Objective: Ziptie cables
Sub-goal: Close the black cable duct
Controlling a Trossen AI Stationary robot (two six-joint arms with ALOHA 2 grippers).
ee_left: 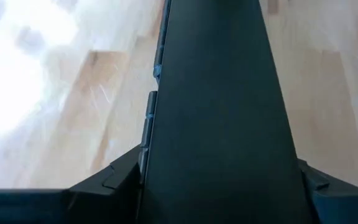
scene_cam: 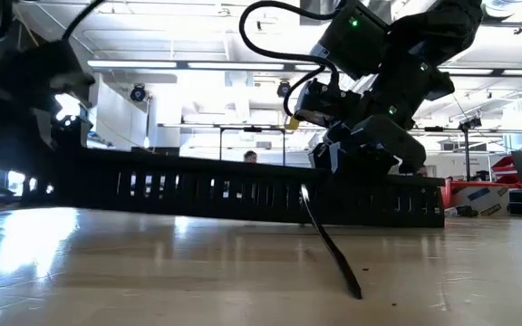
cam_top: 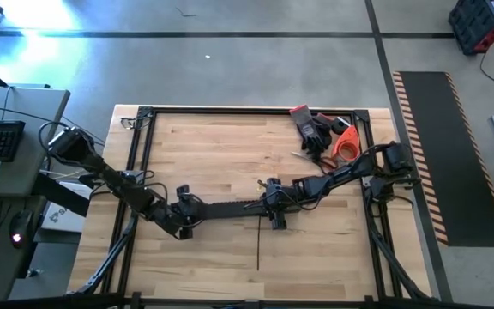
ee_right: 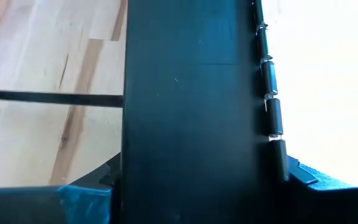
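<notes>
Left gripper: fingers clamped on left end of black slotted duct; duct fills space between fingers in left wrist view. Right gripper: fingers clamped on duct short of its right end, duct between fingers. Duct spans table centre between both grippers, comb teeth upright in low view. Thin black strip: runs from duct beneath right gripper toward table's front edge, far end resting on wooden table. Cables: black ones looped along both robot arms. Gloves, orange tool: back right corner.
</notes>
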